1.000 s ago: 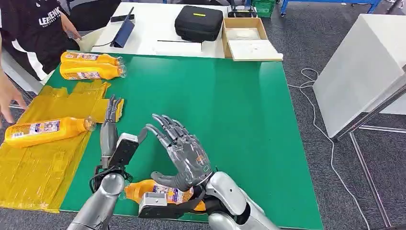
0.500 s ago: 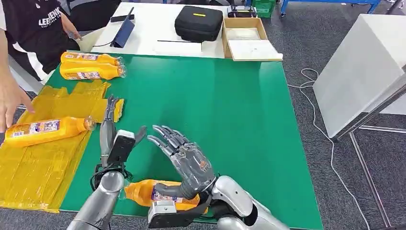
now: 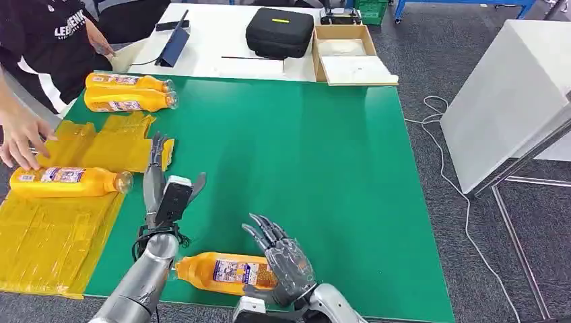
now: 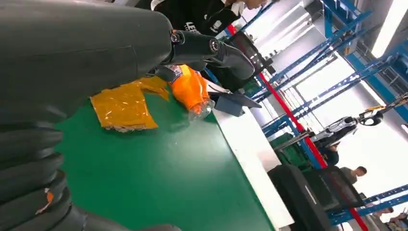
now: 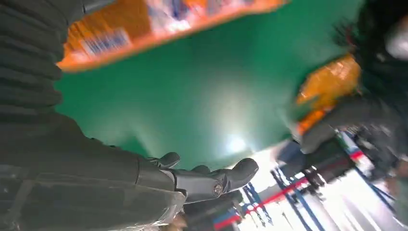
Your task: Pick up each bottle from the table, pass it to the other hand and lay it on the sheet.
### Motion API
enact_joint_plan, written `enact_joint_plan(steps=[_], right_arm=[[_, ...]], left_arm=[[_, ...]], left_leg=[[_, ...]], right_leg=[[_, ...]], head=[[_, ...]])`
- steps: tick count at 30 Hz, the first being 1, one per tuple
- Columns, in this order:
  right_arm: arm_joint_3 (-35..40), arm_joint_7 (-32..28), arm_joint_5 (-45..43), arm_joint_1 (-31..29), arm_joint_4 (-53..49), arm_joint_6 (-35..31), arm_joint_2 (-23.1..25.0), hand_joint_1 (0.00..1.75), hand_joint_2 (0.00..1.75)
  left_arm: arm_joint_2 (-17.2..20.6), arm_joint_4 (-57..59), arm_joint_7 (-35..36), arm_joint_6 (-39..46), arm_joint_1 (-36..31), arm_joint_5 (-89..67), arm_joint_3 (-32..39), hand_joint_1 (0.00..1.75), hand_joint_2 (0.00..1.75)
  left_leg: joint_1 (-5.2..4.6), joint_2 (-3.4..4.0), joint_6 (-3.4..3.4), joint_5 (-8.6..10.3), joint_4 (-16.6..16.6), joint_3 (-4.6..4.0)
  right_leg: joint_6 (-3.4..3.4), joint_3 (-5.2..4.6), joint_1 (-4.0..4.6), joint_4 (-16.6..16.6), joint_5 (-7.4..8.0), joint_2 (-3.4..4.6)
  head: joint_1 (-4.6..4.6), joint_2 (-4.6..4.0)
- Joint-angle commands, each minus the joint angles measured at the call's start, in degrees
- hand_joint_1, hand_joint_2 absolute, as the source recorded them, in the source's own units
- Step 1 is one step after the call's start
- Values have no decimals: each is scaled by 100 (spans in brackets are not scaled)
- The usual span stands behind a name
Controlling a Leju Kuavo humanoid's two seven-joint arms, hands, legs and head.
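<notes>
An orange bottle (image 3: 225, 272) lies on its side on the green table (image 3: 323, 168) close to the front edge; it also runs across the right wrist view (image 5: 159, 19). My right hand (image 3: 279, 261) is at its base end, fingers spread and raised, holding nothing. My left hand (image 3: 161, 183) hovers flat above the table near the yellow sheet (image 3: 54, 232), fingers stretched forward and empty. Another bottle (image 3: 67, 182) lies on the sheet, with a person's hand (image 3: 23, 134) just behind it. Two more bottles (image 3: 128, 92) lie at the far left corner and show in the left wrist view (image 4: 190, 89).
A person in a black shirt (image 3: 47, 40) stands at the left. Behind the green table, a white table holds a black case (image 3: 279, 30) and a cardboard box (image 3: 350, 50). A white cabinet (image 3: 505, 87) stands to the right, with cables on the floor.
My right hand has dropped back and down toward the front edge, uncovering the near bottle. The person's hand reached in, and the bottle on the sheet now lies straighter. My left hand barely moved.
</notes>
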Motion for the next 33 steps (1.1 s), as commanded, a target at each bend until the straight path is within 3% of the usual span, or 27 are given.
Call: enact_joint_plan(steps=[1, 13, 20, 27, 28, 29, 33], right_arm=[[-160, -62, 52, 401, 557, -151, -26, 0, 175], [-418, 389, 747, 871, 363, 30, 126, 0, 175], [-632, 651, 1228, 902, 518, 150, 268, 0, 175], [-954, 840, 2390, 651, 1732, -511, 853, 0, 175], [-975, 850, 2508, 669, 1643, -530, 867, 0, 175], [-984, 918, 2660, 686, 1535, -495, 865, 0, 175], [-1027, 967, 2886, 781, 1055, -270, 834, 0, 175]], left_arm=[[-199, 898, -56, 51, -304, -59, -42, 0, 175], [-284, 1283, -92, 152, -296, -87, -356, 0, 175], [-213, 1192, -79, 176, -186, 30, -433, 0, 175], [-250, 1045, -7, 161, -27, 12, -442, 0, 175], [-253, 1053, -2, 150, -30, 3, -426, 0, 175], [-252, 1068, -14, 148, -40, 12, -399, 0, 175], [-236, 959, -25, 123, 20, 39, -325, 0, 175]], left_leg=[[4, -11, -10, -8, -3, 28], [8, -15, -13, -20, 3, 41], [1, -1, -6, -5, -4, 13], [4, 7, -8, -6, -8, 22], [11, 11, -19, -22, -5, 55], [5, 8, -9, -7, -7, 22], [6, 6, -11, -14, 1, 24]], right_leg=[[-17, 36, 6, -7, -12, -19], [-24, 53, 11, -4, -22, -26], [-11, 15, 2, -4, -5, -7], [-12, 23, 6, -9, -3, 1], [-30, 59, 15, -11, -17, -2], [-14, 23, 7, -8, -4, 2], [-17, 27, 9, -2, -11, -2]], head=[[0, 0], [-2, 0], [0, 0], [0, 0], [-2, 0], [0, 0], [2, 0]])
